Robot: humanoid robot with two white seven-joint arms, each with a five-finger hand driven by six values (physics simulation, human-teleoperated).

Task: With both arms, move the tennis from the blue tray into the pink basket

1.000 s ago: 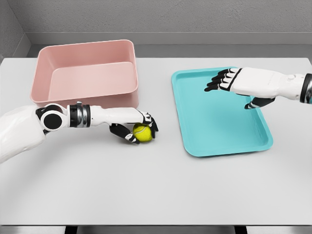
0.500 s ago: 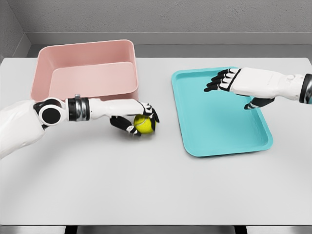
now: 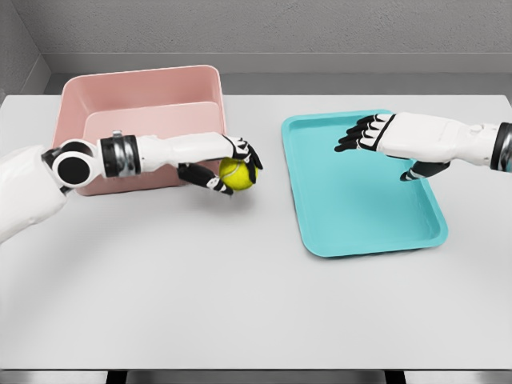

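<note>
- Left robot hand (image 3: 232, 166) — fingers curled around the tennis ball (image 3: 235, 174), gripping it from above and the side; the hold looks built for carrying, not for rolling.
- Tennis ball — yellow-green, enclosed in the left robot hand, off the counter (image 3: 256, 304), just beside the near right corner of the pink basket (image 3: 140, 96). Not yet over the rim.
- Pink basket — directly behind and left of the holding hand; open top, so the ball need only be raised over the wall and released.
- Right robot hand (image 3: 376, 132) — fingers spread, holding nothing, hovering palm-down above the blue tray (image 3: 352, 224); probably parked clear of the left arm's path.
- Blue tray — beneath the right robot hand, no ball on it; well apart from the left robot hand.
</note>
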